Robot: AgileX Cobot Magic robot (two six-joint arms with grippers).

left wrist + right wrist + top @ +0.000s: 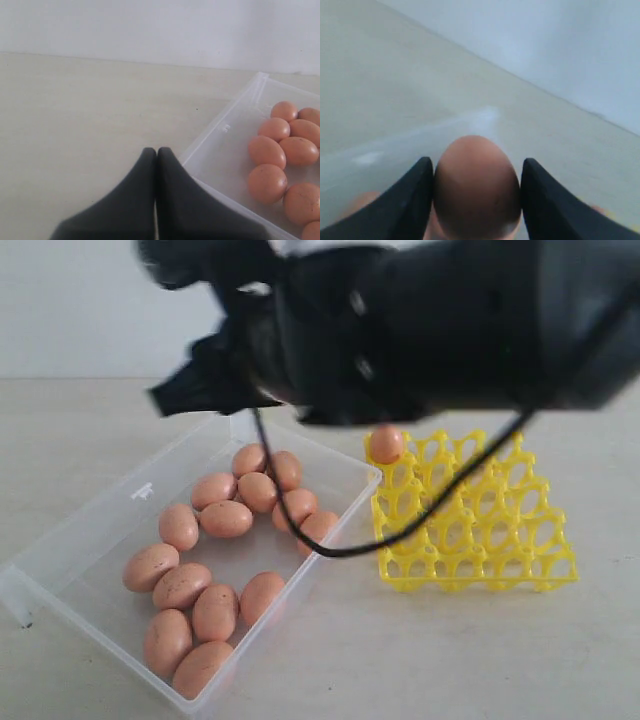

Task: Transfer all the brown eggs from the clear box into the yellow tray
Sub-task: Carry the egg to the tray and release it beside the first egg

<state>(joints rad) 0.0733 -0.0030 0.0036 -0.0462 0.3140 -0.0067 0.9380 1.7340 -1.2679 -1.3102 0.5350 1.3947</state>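
A: While the right hand (477, 161) is clamped on a brown egg (476, 192), which sits squarely between its fingers, what is the other one doing?

B: The left hand (156, 150) is clenched on nothing. Its fingers are pressed together just outside the rim of the clear box (220, 136).

A: And beyond them?

B: In the exterior view, the other brown eggs (226, 519) lie clustered in that box at lower left. The yellow tray (480, 582) rests on the tabletop (420, 660) at centre right, with a single egg (386, 444) in its upper-left corner cup.

Left gripper (156, 150) pressed closed, empty, raised just outside clear box (225, 129) rim. Right gripper (476, 167) clamps a brown egg (476, 192) between both fingers, up above clear box.
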